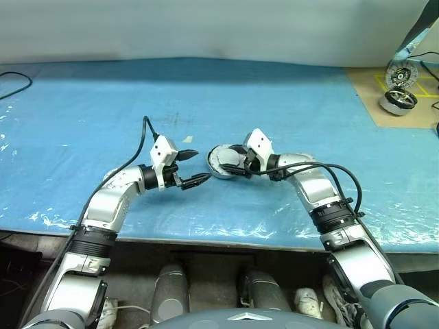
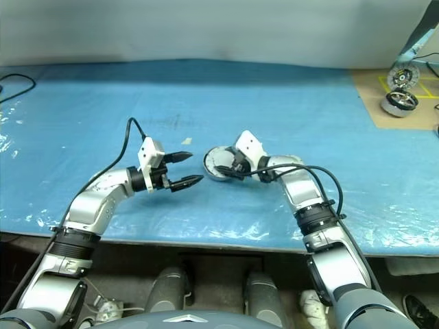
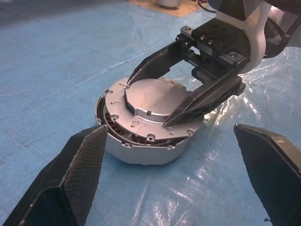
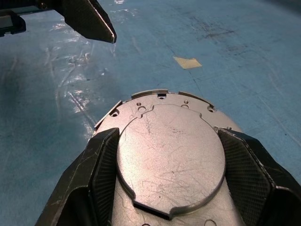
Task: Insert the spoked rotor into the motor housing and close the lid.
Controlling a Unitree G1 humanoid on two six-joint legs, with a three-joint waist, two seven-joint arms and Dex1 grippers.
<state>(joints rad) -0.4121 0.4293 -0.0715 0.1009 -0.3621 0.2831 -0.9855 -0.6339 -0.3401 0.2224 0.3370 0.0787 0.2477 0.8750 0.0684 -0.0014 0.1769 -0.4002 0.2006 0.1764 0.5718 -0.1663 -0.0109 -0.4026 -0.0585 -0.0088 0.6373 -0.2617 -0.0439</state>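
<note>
On the blue table (image 1: 82, 116), the right gripper (image 3: 167, 101) straddles the lid (image 4: 171, 155) atop the motor housing (image 3: 141, 150), seemingly just touching. The left gripper (image 1: 197, 168) waits beside, jaws released. Press evenly; copper windings peek through a gap.

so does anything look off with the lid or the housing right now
Yes: the lid sits askew on the motor housing. On the side nearest the open left hand it rides high, leaving a gap that exposes the copper windings. The right hand has a finger either side of the lid.
</note>
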